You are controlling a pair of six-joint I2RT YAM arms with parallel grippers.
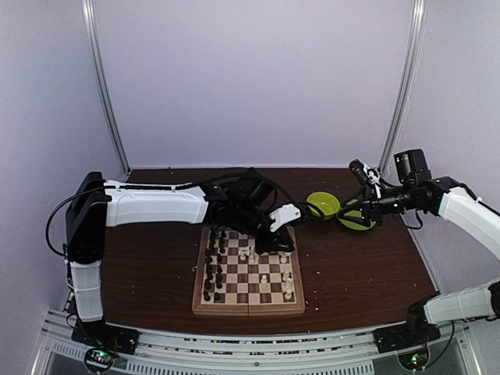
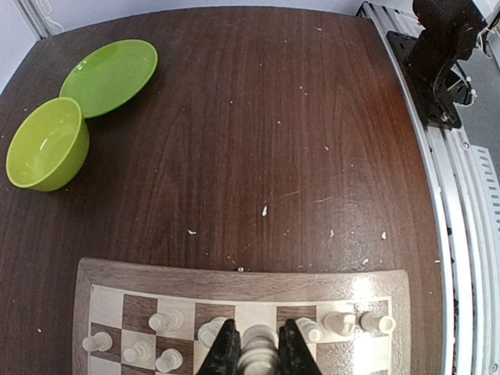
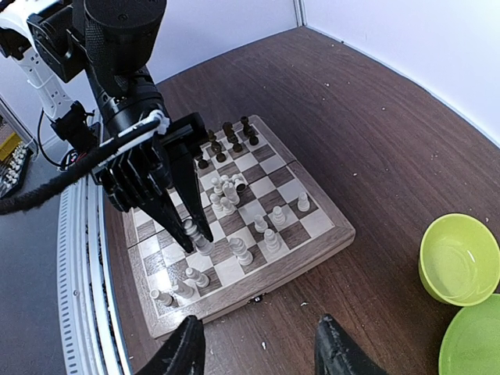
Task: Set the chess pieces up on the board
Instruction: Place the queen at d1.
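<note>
We are clamping our left gripper (image 2: 258, 337) on a cream-white turned chess piece (image 2: 258, 350), holding it upright, probably to seat it among the smooth white pieces along the checkered wooden board (image 2: 234, 278) edge. Our right gripper (image 3: 258, 348) is hanging open and empty, off the board near the glossy green bowl (image 3: 461, 258).

Robotics lab test cell. A dark brown wooden table (image 1: 156, 266) is enclosed by plain pale lilac wall panels (image 1: 258, 78), which are joined by slim silver metal corner posts (image 1: 105, 86). The white-and-black left robot arm (image 1: 148, 205) and matching right robot arm (image 1: 469, 211) are bolted to a slotted aluminium rail (image 1: 250, 344). A small circuit board with lit LEDs (image 1: 99, 358) and a black sleeved cable (image 3: 47, 189) are left exposed.
</note>
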